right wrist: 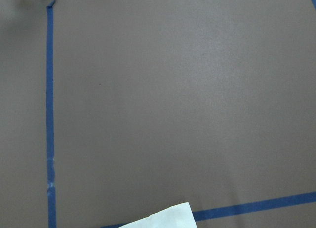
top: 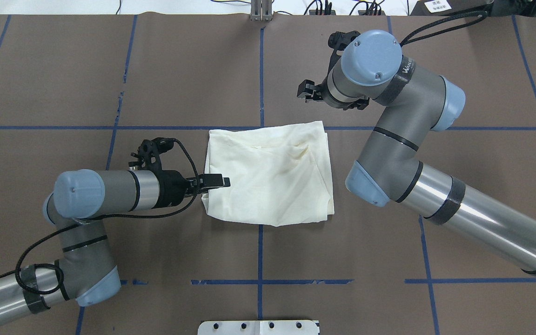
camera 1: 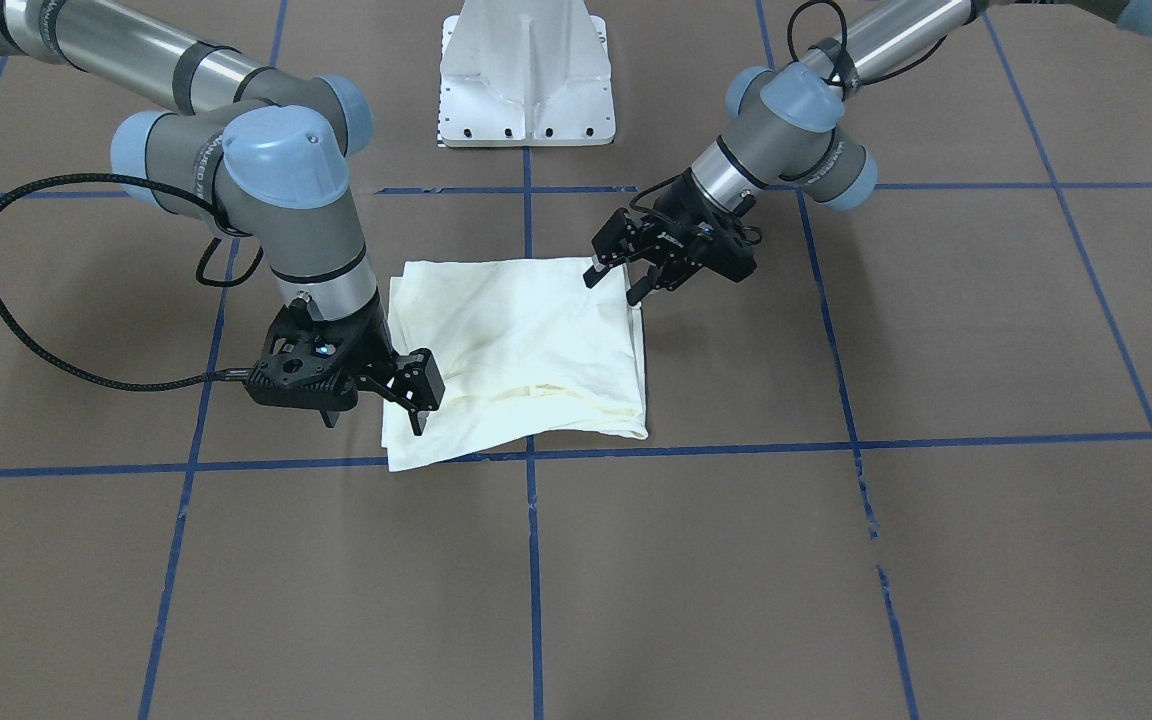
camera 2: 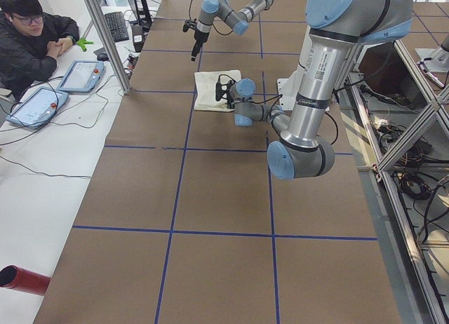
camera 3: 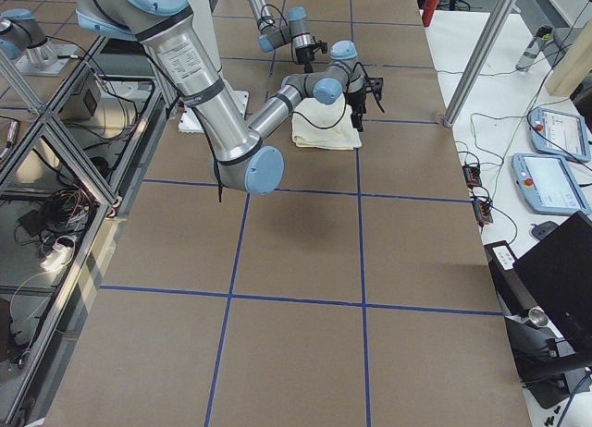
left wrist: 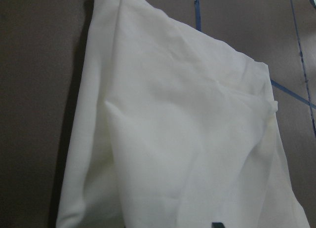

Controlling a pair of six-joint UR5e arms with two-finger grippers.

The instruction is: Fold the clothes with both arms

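Note:
The cream shirt lies folded into a rough square on the brown table, plain side up, with the print hidden. It also shows in the overhead view and fills the left wrist view. My left gripper is open and empty, low over the shirt's edge nearest my base on my left side. My right gripper is open and empty, raised above the shirt's far corner on my right side. Only a shirt corner shows in the right wrist view.
The white pedestal base stands at the table's robot side. Blue tape lines grid the brown surface. An operator sits by teach pendants off the far edge. A red tube lies beside the table.

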